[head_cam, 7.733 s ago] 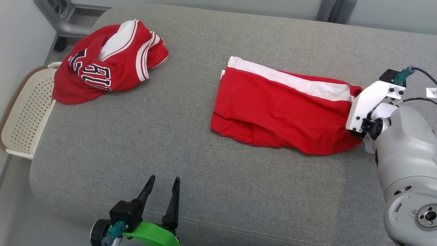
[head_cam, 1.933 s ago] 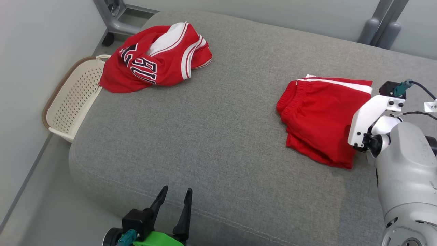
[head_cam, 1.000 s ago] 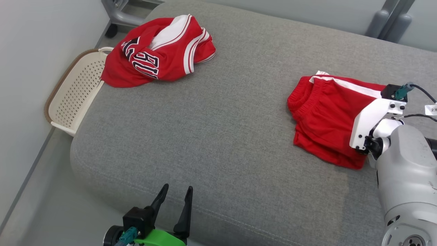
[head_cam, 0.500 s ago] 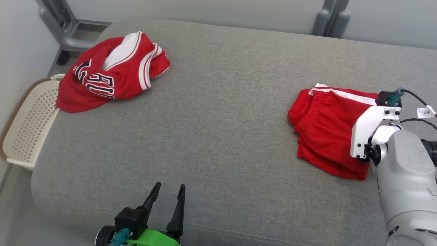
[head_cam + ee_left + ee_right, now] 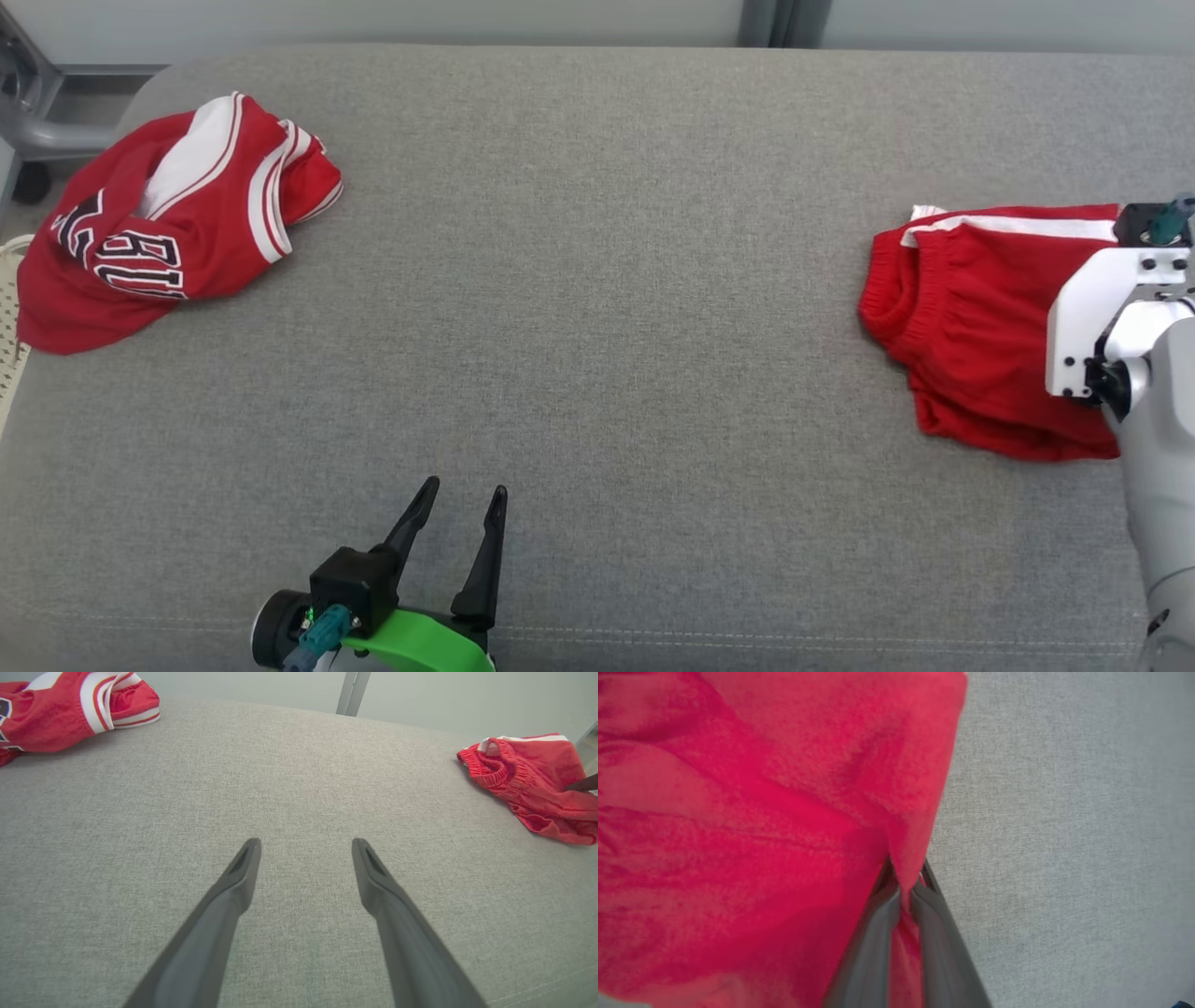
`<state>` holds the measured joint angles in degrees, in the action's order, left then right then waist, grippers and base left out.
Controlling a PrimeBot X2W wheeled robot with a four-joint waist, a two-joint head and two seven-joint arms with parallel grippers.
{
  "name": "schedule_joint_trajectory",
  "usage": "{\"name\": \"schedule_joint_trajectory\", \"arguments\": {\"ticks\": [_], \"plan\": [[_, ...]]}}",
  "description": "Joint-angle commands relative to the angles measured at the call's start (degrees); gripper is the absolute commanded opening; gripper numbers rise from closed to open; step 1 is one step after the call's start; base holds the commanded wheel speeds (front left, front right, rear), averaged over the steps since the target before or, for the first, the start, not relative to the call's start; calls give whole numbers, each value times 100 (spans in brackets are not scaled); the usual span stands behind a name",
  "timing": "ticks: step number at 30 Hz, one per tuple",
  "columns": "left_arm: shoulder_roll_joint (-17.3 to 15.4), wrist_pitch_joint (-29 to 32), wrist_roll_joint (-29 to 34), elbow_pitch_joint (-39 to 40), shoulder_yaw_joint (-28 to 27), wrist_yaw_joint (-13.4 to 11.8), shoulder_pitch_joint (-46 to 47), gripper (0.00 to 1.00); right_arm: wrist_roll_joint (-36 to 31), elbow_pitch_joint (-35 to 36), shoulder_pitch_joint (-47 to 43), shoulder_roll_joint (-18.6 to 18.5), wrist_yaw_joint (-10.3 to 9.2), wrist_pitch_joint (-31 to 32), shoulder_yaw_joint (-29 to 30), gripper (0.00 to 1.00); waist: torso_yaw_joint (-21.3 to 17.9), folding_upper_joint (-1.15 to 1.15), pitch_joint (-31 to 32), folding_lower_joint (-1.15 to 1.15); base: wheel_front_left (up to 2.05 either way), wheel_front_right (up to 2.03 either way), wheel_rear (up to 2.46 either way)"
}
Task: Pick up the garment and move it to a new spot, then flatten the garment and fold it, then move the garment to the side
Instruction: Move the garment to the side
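- Grey cushioned surface (image 5: 597, 280): broad and flat.
- Red shorts (image 5: 962, 317) lie folded at its right end. Judged: folding done, sideways move nearly complete, release outstanding.
- Right gripper (image 5: 903, 884): pinched shut on an edge of the shorts.
- Left gripper (image 5: 464, 487): spread wide, holding nothing, well apart from the shorts.
- Red jersey (image 5: 168, 233): crumpled, far left.

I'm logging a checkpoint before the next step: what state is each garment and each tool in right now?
red shorts: folded over, lying on the grey cushion, one edge pinched in the right tool.
red jersey: crumpled in a heap at the cushion's far left.
left tool: open, empty, above bare cushion.
right tool: shut on the shorts' edge.
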<state>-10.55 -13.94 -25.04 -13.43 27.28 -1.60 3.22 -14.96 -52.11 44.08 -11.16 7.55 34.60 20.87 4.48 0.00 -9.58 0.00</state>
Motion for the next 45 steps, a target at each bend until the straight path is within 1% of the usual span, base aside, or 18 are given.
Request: {"name": "schedule_joint_trajectory", "arguments": {"ticks": [1, 5, 10, 16, 19, 20, 24, 28, 33, 34, 35, 36, 41, 42, 45], "plan": [[-85, 23, 47, 36, -8, -34, 117, 100, 69, 87, -30, -129, -12, 20, -51, 0, -148, 0, -221, 0, 0, 0, 0], [-200, 105, 90, 155, -14, -53, 153, 100, 57, 372, -77, -465, -12, -55, -125, 0, -187, 0, -444, 0, 0, 0, 0], [-315, 208, 149, 353, -9, -85, 251, 100, -89, 698, -107, -861, -12, -143, -3, 0, -141, 0, -762, 0, 0, 0, 0], [-483, 336, 226, 607, -37, -156, 304, 100, -277, 991, 15, -1126, -12, -422, 320, 0, -66, 0, -1084, 0, 0, 0, 0], [-553, 388, 240, 744, -37, -183, 326, 100, -477, 1061, -2, -1242, -12, -497, 518, 0, 5, 0, -1238, 0, 0, 0, 0], [-595, 411, 271, 839, -45, -211, 345, 100, -625, 1144, 18, -1340, -12, -594, 652, 0, 50, 0, -1345, 0, 0, 0, 0], [-640, 416, 295, 990, -53, -257, 360, 100, -896, 1317, 51, -1442, -12, -811, 930, 0, 107, 0, -1512, 0, 0, 0, 0], [-668, 393, 317, 1098, -57, -295, 381, 100, -1224, 1401, -37, -1607, -12, -1045, 961, 0, 140, 0, -1607, 0, 0, 0, 0], [-719, 346, 379, 1220, -72, -340, 412, 100, -1355, 1386, -84, -1712, -12, -1360, 1098, 0, 167, 0, -1659, 0, 0, 0, 0], [-725, 340, 383, 1248, -77, -352, 419, 100, -1393, 1365, -105, -1706, -12, -1436, 1118, 8, 169, 0, -1673, 0, 0, 0, 0], [-738, 341, 387, 1270, -80, -357, 425, 100, -1429, 1349, -118, -1680, -12, -1527, 1121, 78, 167, 0, -1681, 0, 0, 0, 0], [-750, 345, 391, 1292, -86, -360, 432, 100, -1452, 1337, -103, -1650, -12, -1598, 1175, 100, 164, 0, -1686, 0, 0, 0, 0], [-727, 330, 381, 1308, -67, -384, 463, 100, -1599, 1236, -41, -1489, -12, -1930, 1263, 100, 148, 0, -1623, 0, 0, 0, 0], [-697, 322, 350, 1270, -49, -373, 466, 100, -1571, 1227, 3, -1392, -12, -2106, 1270, 100, 150, 0, -1544, 0, 0, 0, 0], [-648, 270, 304, 1202, -34, -354, 467, 100, -1531, 1194, -25, -1211, -12, -2309, 1276, 100, 165, 0, -1362, 0, 0, 0, 0]]}}
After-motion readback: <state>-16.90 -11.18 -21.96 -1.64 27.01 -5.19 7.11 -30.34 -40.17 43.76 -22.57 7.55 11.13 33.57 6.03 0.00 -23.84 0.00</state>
